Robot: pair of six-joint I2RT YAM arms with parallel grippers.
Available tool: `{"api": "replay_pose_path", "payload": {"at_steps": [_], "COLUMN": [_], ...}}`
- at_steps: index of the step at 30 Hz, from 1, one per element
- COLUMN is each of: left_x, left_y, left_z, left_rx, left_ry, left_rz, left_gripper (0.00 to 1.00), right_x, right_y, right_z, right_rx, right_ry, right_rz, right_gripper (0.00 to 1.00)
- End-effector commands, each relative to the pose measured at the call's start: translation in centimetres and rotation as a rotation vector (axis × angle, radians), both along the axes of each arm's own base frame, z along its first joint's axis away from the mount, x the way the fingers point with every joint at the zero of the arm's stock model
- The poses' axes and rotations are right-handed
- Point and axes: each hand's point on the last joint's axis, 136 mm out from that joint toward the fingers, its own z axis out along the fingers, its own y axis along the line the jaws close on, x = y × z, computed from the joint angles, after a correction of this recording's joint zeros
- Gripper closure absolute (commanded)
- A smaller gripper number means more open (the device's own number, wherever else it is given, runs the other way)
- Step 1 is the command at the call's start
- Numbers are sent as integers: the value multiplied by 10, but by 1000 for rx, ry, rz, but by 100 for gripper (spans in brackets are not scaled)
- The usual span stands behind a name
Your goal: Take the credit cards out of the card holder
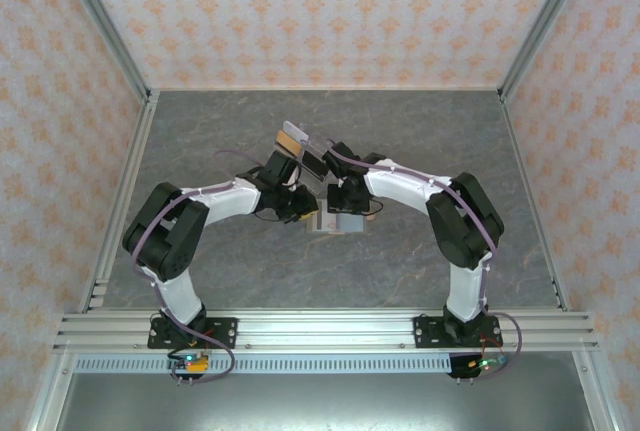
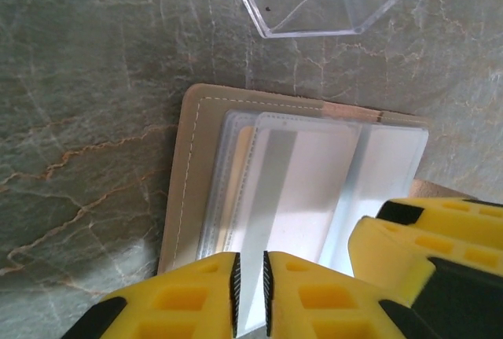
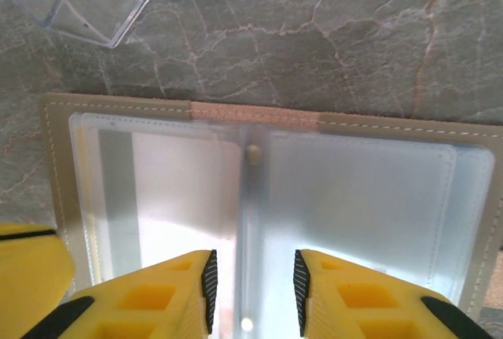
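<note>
a thin, stiff, likely slippery credit card (image 2: 295, 189) in the open tan card holder (image 2: 187, 174) at mid-table is below the nearly closed, empty left gripper (image 2: 250, 296), while the sleeve spine (image 3: 253, 197) is straddled by the partly open, empty right gripper (image 3: 251, 292).

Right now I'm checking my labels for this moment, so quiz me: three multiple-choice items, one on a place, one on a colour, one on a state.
1. Where is the clear plastic stand relative to the card holder? A resting on it; B lying under it; C on the table beside it, apart.
2. The card holder's stitched border is: A tan; B black; C red.
3. The left tool is: A wide open over bare table; B nearly closed and empty over the card holder; C holding the stand.
Answers: 1 C, marble shows between them; 2 A, a tan rim frames the clear sleeves; 3 B, nothing sits between its pads.
</note>
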Motion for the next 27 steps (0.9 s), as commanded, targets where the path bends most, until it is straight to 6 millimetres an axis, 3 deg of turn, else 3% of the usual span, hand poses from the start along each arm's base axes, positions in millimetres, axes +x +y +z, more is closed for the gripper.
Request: {"api": "replay_pose_path", "payload": {"at_steps": [1,5,11,19,27], "left_x": [6,5,4,3,3], "left_y": [-5,-6,-5,3,-3], "left_z": [0,-1,1,5,7], "left_rx": [-15,-16,-9,35,7], "left_ry": [-7,-2,-6,-10,-9], "left_rz": [8,2,-2,-4,-19], "left_gripper": [84,86,86,82,82], "right_x": [-4,-7,-7,-7,-6], "right_y": [5,7,-7,-12,-13], "right_z": [9,-5,-15,-25,-26], "right_rx": [37,25,-51,-89,-102], "right_ry": [5,43,46,62,54], "right_rz": [24,28,4,2,1], "right_gripper": [66,70,77,78,78]}}
